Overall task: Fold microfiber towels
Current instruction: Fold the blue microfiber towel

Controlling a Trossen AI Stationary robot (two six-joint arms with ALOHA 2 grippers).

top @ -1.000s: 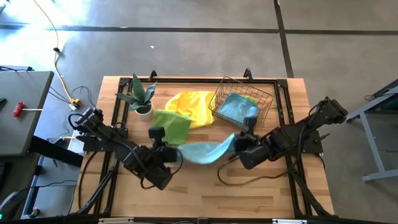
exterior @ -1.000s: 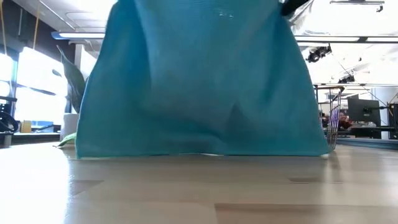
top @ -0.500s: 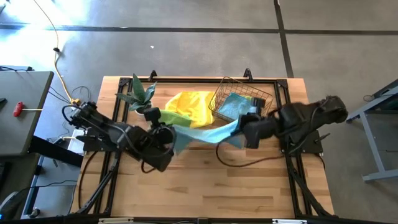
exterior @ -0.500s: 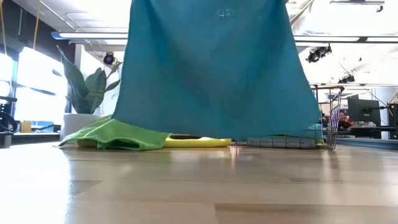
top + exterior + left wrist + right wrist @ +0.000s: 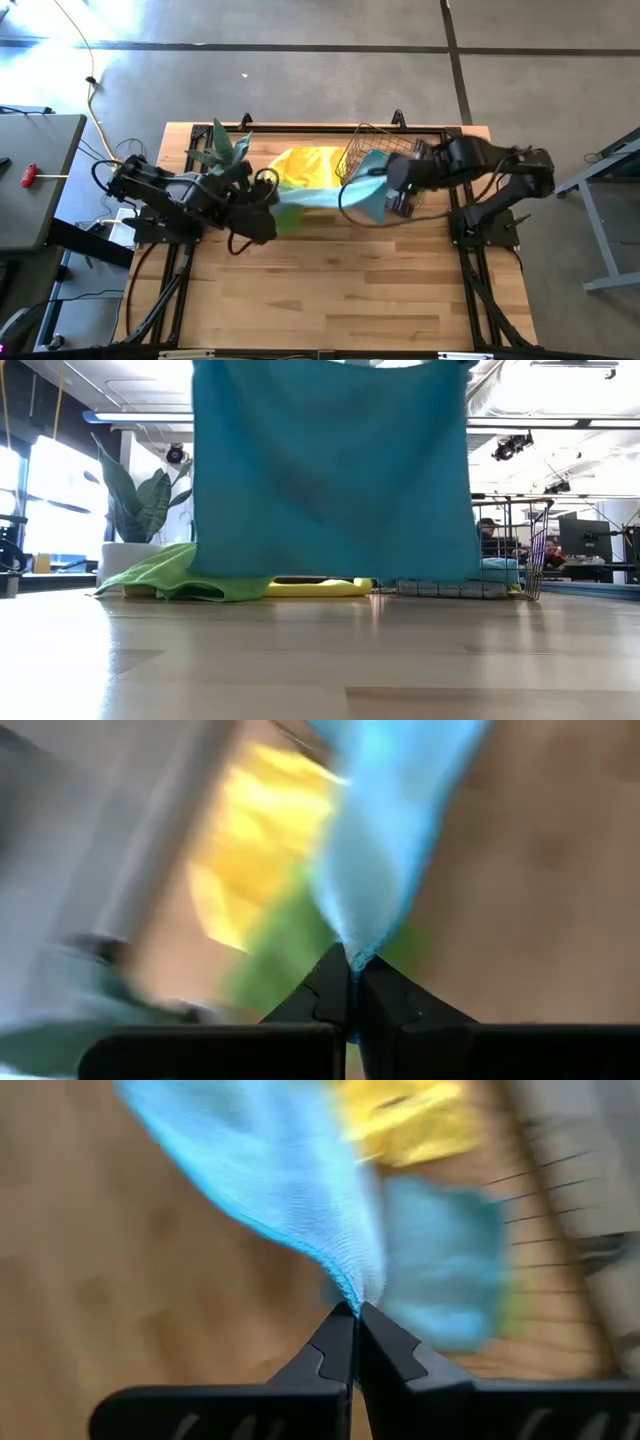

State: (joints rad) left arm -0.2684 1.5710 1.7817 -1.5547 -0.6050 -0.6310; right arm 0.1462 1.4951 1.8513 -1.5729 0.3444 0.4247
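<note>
A teal blue microfiber towel [image 5: 325, 196] is spread between my two grippers over the far half of the table. In the low view the teal towel [image 5: 330, 470] hangs as a wide sheet, its lower edge clear of the wood. My left gripper [image 5: 270, 200] is shut on its left upper end and my right gripper [image 5: 385, 195] on its right upper end. Behind it, a yellow towel [image 5: 305, 165] and a lime green towel [image 5: 170, 575] lie flat on the table. My left gripper pinches a bunched upper corner of the teal towel [image 5: 352, 952] between its two fingers, slanting down from the table's left. The cloth fans out from the fingertips and hangs clear of the table. My right gripper pinches the opposite upper corner of the teal towel [image 5: 357, 1298] between its two fingers, slanting down from the table's right. The cloth spreads away from the fingertips and hangs free.
A wire mesh basket [image 5: 395, 150] with another blue cloth [image 5: 440, 1270] in it stands at the far right, close to my right gripper. A potted plant [image 5: 222, 150] stands at the far left. Bare wood [image 5: 340, 290] fills the near half of the table.
Both grippers have risen and gone toward the table's far edge, still shut on the teal towel, and both wrists have rolled. The towel's lower edge, which rested on the table a second ago, is lifted clear and now hangs in front of the green and yellow towels.
</note>
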